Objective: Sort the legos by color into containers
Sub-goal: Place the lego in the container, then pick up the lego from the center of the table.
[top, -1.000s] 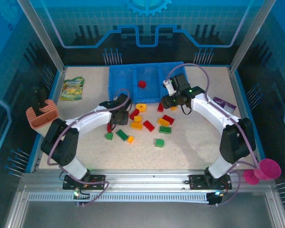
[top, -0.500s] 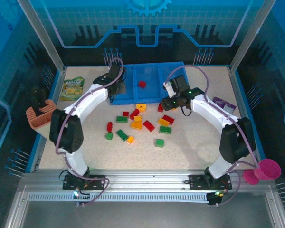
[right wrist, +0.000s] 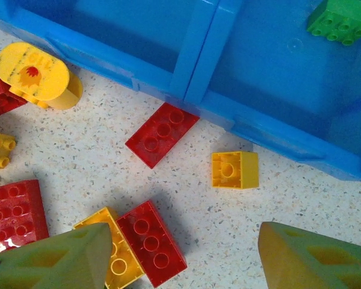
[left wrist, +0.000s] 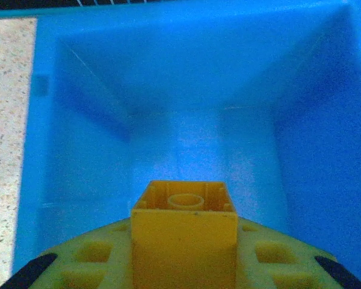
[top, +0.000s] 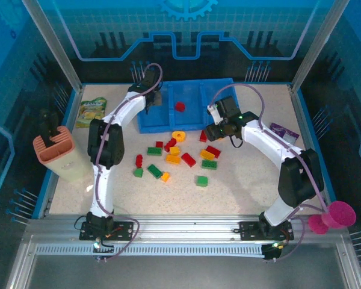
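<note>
Half a second ago the left gripper (top: pixel 151 96) hung at the near left corner of the blue tray (top: pixel 192 123), and a second ago it was low over the loose pile; now the arm is stretched farther, with the gripper above the tray's left compartment; its wrist view shows the pincer clenched on a yellow brick (left wrist: pixel 184 217), stud side away, with the compartment floor below it; the right gripper (right wrist: pixel 183 241) has scarcely shifted, its fingers spread wide and holding nothing, just near of the tray's right half.

At the far left stand a salmon ribbed holder (top: pixel 57 150) and, beyond it, a green packet (top: pixel 91 111); a red piece (top: pixel 180 106) lies in the middle compartment and a green brick (right wrist: pixel 340 21) in the right one; the loose legos (top: pixel 173 159) lie scattered near of the tray, a yellow ring (top: pixel 178 136) among them; under the right gripper a flat red brick (right wrist: pixel 162 133) lies close to the tray wall, a small yellow cube (right wrist: pixel 234 170) just right of it, and a red-and-yellow pair is partly hidden by the left finger; a purple packet (top: pixel 284 131) and a pink cup (top: pixel 340 214) are at the right.
</note>
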Robot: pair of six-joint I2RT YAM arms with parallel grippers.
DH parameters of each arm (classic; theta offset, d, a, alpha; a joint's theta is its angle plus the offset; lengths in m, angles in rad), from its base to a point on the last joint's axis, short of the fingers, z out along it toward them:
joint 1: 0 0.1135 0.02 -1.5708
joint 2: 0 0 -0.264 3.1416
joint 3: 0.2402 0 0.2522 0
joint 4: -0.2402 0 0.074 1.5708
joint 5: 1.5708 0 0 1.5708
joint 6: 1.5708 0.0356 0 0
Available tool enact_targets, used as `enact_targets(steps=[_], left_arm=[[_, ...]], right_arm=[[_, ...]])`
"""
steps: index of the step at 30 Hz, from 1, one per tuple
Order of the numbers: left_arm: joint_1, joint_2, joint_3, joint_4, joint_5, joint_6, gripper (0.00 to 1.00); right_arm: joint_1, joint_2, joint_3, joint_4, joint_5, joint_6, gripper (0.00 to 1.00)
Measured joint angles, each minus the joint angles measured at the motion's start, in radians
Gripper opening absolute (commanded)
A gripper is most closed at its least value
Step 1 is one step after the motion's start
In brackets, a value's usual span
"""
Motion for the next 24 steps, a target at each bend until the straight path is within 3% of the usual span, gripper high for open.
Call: enact_targets(steps=[4, 12, 24], left_arm=[[0.0, 0.013, 0.0, -0.01, 0.013, 0.005, 0.46], [0.0, -0.056, -0.041, -0.005, 0.047, 0.014, 0.53], [-0.063, -0.734, -0.661, 0.033, 0.118, 0.029, 0.57]], right_arm=[[0.0, 0.0, -0.001, -0.001, 0.004, 0.0, 0.67], [0.0, 0.0, -0.001, -0.011, -0.002, 0.002, 0.68], [-0.001, -0.004, -0.037, -0.008, -0.009, 0.032, 0.68]])
